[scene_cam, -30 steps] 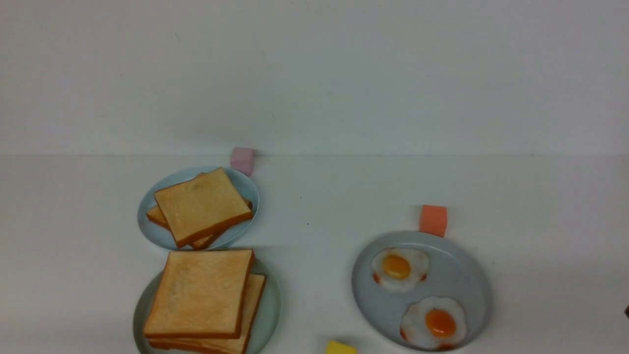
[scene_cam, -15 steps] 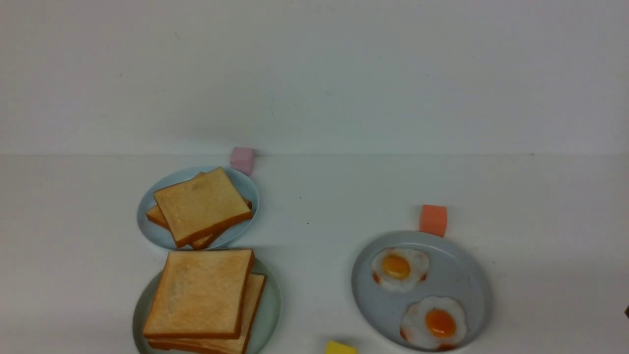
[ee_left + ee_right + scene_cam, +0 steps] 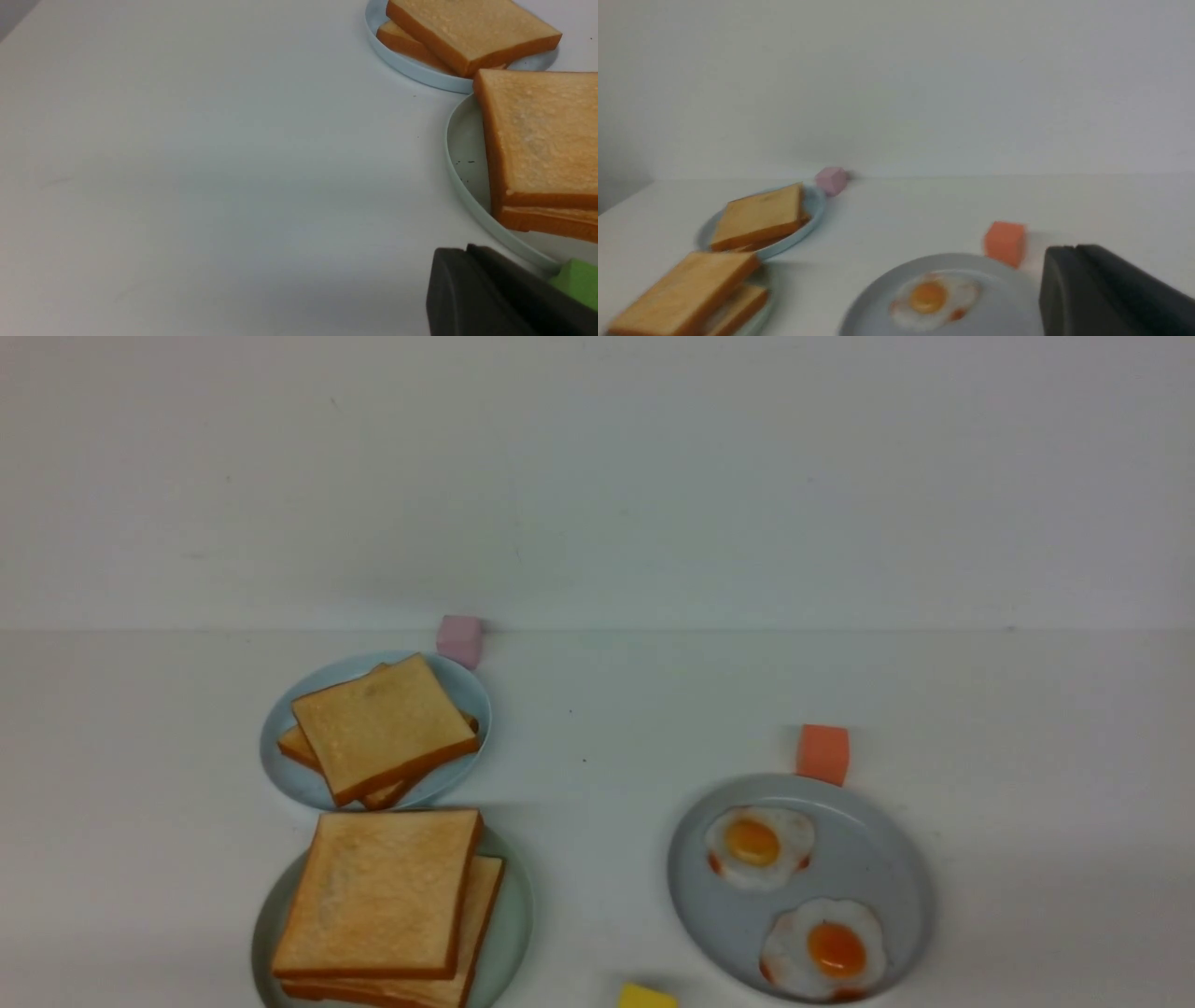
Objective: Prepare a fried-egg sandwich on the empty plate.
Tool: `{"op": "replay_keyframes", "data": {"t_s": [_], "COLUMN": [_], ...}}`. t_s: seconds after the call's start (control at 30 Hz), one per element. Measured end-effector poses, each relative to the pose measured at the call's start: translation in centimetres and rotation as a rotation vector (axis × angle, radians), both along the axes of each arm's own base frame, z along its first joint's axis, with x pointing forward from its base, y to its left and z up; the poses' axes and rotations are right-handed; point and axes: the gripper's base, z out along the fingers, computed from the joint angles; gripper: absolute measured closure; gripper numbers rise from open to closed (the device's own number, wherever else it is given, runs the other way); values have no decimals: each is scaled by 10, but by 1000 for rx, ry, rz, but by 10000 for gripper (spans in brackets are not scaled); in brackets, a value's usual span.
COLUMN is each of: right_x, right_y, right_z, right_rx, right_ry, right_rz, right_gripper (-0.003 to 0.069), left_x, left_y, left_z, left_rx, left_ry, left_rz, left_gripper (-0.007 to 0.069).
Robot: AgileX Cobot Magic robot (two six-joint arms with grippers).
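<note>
The pale mint-green plate (image 3: 515, 915) sits at the front left and carries stacked golden toast slices (image 3: 378, 891). From these views I cannot tell whether an egg lies between them. Two fried eggs (image 3: 758, 845) (image 3: 823, 947) lie on the grey-blue plate (image 3: 873, 859) at the front right. Neither arm shows in the front view. In the left wrist view my left gripper (image 3: 467, 249) is shut and empty, just short of the mint-green plate's rim (image 3: 460, 154). In the right wrist view my right gripper (image 3: 1073, 249) is shut and empty beside the egg plate (image 3: 878, 308).
A smaller light-blue plate (image 3: 280, 756) with two toast slices (image 3: 383, 723) stands behind the mint-green one. Small cubes lie about: pink (image 3: 459, 639) at the back, orange (image 3: 823, 754) behind the egg plate, yellow (image 3: 647, 997) at the front edge, green (image 3: 579, 282) by the left gripper.
A dark sliver at the right edge of the front view is gone. The plates, toast and eggs have not moved.
</note>
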Motion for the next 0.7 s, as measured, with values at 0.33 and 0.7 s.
{"op": "replay_keyframes", "data": {"t_s": [0.33, 0.7], "right_x": [-12, -7], "right_y": [-18, -21], "right_z": [-30, -60], "right_rx": [-152, -157], "right_ry": [238, 292], "right_rz": [-268, -334], "right_gripper": [598, 577], "left_x": [0, 0], "left_y": [0, 0], "left_z": [0, 0], "left_rx": [0, 0], "left_ry": [0, 0], "left_rz": [0, 0], "left_gripper": [592, 581]}}
